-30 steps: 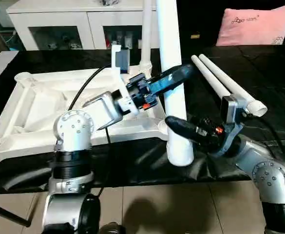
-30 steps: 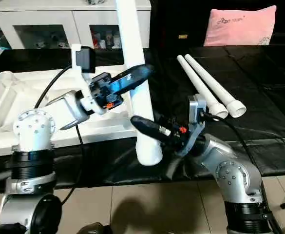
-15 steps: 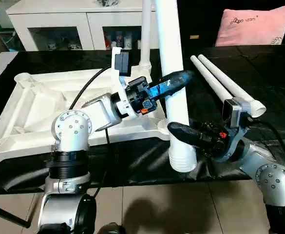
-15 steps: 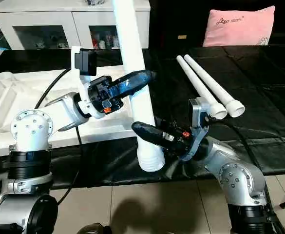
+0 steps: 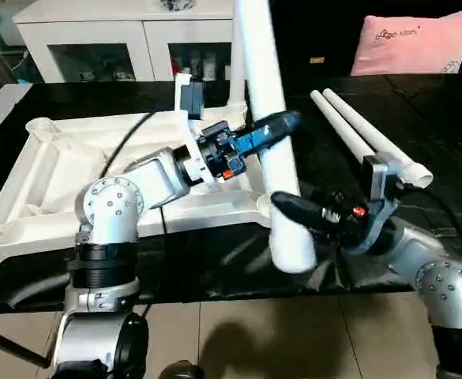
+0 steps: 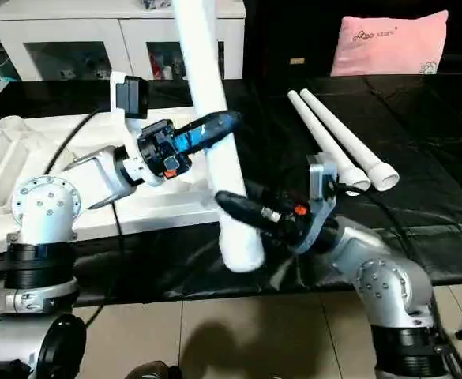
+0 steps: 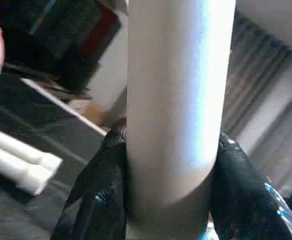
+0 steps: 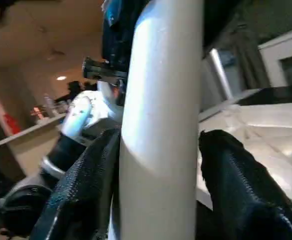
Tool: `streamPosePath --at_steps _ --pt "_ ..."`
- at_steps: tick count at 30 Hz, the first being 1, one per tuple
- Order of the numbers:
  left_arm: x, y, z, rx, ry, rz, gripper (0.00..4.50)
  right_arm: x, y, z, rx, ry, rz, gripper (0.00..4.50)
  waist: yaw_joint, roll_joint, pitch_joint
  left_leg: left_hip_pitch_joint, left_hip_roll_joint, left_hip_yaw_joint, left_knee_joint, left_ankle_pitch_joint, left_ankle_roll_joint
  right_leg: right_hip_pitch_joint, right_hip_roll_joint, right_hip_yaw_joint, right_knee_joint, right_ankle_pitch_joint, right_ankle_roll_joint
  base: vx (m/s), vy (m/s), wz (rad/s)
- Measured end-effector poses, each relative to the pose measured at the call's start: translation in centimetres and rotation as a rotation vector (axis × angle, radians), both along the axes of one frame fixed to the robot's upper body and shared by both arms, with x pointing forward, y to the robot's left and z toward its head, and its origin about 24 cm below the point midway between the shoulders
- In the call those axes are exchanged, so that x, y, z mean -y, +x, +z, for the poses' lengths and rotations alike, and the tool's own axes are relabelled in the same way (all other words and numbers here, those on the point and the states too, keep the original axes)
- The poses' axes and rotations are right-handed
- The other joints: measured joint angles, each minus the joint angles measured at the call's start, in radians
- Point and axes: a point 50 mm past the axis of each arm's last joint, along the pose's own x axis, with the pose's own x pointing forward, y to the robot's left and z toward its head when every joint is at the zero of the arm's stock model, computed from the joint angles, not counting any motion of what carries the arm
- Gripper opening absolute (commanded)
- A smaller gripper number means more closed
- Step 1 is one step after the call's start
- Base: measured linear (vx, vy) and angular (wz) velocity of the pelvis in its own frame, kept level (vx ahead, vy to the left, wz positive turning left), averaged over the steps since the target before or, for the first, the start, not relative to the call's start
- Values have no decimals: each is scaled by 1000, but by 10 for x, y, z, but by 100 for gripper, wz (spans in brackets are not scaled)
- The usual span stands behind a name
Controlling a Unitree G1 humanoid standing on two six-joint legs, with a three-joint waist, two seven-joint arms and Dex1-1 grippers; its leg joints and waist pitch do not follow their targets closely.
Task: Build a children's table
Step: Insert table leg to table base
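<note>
The white tabletop (image 5: 65, 166) lies underside up on the black table, on the left. One white leg (image 5: 237, 47) stands upright in its far right corner socket. In front of that, a second leg (image 5: 258, 63) hangs tilted, its wide end above the table's front edge. My left gripper (image 5: 276, 129) is shut on its middle, both fingers (image 7: 103, 195) pressed to the tube. Lower down, my right gripper (image 5: 290, 209) stands open around the same leg, with one finger (image 8: 235, 190) a little off it.
Two more white legs (image 5: 357, 130) lie side by side on the black cloth at the right. A white glass-door cabinet (image 5: 120, 39) stands behind the table, and a pink pillow (image 5: 416, 39) rests at the far right. The table's front edge (image 5: 215, 284) runs just below my grippers.
My left gripper has closed onto the leg and carried it a little to the left, tilting it more. My right gripper's fingers have spread slightly.
</note>
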Motion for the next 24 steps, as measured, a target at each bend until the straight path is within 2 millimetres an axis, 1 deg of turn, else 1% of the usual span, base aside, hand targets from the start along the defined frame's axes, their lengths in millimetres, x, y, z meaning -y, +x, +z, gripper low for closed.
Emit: streamPosePath --at_steps 2,3,4,7,8,10,12,14,15,17,18,21,24 --pt "-1 5 -1 32 85 83 184 2 4 0 7 -24 -46 305 0 0 0 0 0 0 0 0 0 0 0 0 0 0 0 0 0 0" --pt "-3 8 -2 43 124 121 184 4 6 0 9 -28 -69 321 -1 0 0 0 0 0 0 0 0 0 0 0 0 0 0 0 0 0" --pt "-3 9 -2 52 142 142 184 5 7 1 15 -32 -83 321 -1 1 0 0 0 0 0 0 0 0 0 0 0 0 0 0 0 0" --pt "-5 14 -4 102 273 244 184 7 16 4 42 -114 -183 352 -2 0 0 0 0 0 0 1 -1 0 0 0 0 0 1 0 0 0" --pt "-5 14 -5 114 298 262 184 8 18 6 54 -138 -208 352 -3 0 0 0 0 0 0 1 -1 0 0 0 0 0 1 0 0 0" --pt "-3 15 -4 142 336 297 184 10 21 6 63 -183 -255 373 -1 0 0 0 0 0 0 1 -1 0 0 0 0 0 1 0 0 0" --pt "-1 17 -2 170 366 335 184 8 22 4 60 -219 -263 389 -1 0 0 0 0 0 0 1 -1 0 0 0 0 0 1 0 0 0" --pt "1 18 0 200 398 366 184 3 23 2 55 -260 -262 394 -2 0 0 0 0 0 0 1 -1 -1 0 0 0 0 1 0 0 0" --pt "3 18 1 222 413 376 184 -1 25 1 58 -293 -266 419 -2 0 0 0 0 0 0 1 -1 -1 0 0 0 0 1 0 0 0" --pt "7 18 2 249 430 384 184 -5 27 2 55 -320 -263 419 -3 0 0 0 0 0 0 1 -1 -1 0 0 1 0 1 0 0 0" --pt "9 18 3 264 437 387 184 -7 27 2 46 -321 -249 431 -3 0 0 0 0 0 0 1 -1 -1 0 0 1 0 1 0 0 0" --pt "11 18 5 287 450 400 184 -12 28 2 47 -326 -235 431 -3 0 0 0 0 0 0 1 -1 -1 0 0 1 0 1 0 0 0" --pt "15 18 5 309 471 403 184 -17 32 -3 38 -363 -228 431 -4 0 0 0 0 0 0 1 -1 -1 0 0 1 0 1 0 0 0"
